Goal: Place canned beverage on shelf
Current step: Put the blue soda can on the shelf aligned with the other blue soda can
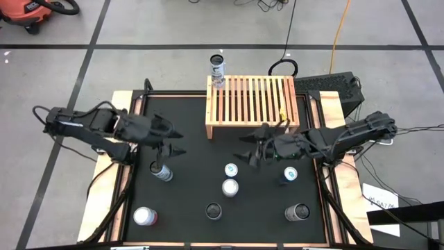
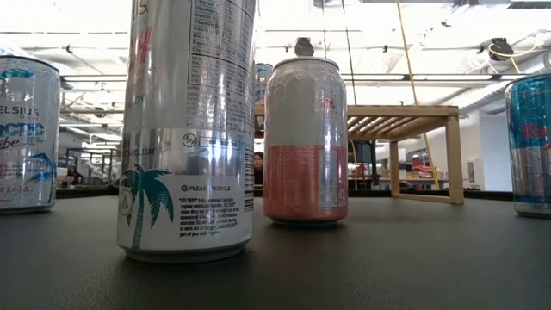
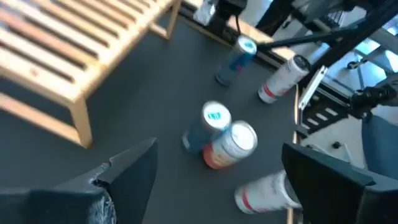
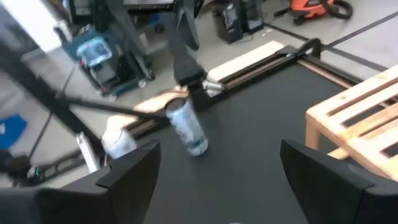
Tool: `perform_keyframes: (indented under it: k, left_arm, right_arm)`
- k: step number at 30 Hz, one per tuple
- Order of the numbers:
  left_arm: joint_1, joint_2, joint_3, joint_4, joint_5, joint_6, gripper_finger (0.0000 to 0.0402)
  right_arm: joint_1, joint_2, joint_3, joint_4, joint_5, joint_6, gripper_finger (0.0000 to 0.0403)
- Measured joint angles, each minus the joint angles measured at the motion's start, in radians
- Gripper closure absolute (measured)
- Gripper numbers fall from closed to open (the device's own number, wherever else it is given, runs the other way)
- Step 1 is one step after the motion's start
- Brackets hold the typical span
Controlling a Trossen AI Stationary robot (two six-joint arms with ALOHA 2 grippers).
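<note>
The light-wood shelf (image 1: pixel 251 105) stands at the table's far side, and one silver can (image 1: pixel 218 69) stands on its far left corner. Several more cans stand upright on the black table top, among them a blue-topped can (image 1: pixel 231 169), a white and pink can (image 1: pixel 229 187) and a silver and blue can (image 1: pixel 161 172). My left gripper (image 1: pixel 179 143) hovers open above the table's left half, over the silver and blue can. My right gripper (image 1: pixel 243 149) hovers open in front of the shelf, above the blue-topped can. Neither holds anything.
Further cans stand near the front edge (image 1: pixel 145 217), (image 1: pixel 214 210), (image 1: pixel 297 212) and at the right (image 1: pixel 290 173). The low view shows a tall silver can (image 2: pixel 189 129) close by and the pink can (image 2: pixel 306 142) behind it. A raised wooden rim (image 1: pixel 104 201) borders the table.
</note>
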Motion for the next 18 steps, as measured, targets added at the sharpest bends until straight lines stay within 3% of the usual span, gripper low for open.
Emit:
perform_keyframes:
  k: [9,18]
  left_arm:
    - [-0.238,0.042,0.000,-0.392,-0.151,-0.477,0.0062]
    - [-0.485,0.060,0.000,-0.603,-0.357,-0.836,0.0062]
  right_arm:
    - [0.051,0.001,0.000,-0.083,0.031,-0.044,0.0083]
    - [0.071,0.001,0.000,-0.124,0.056,-0.042,0.0083]
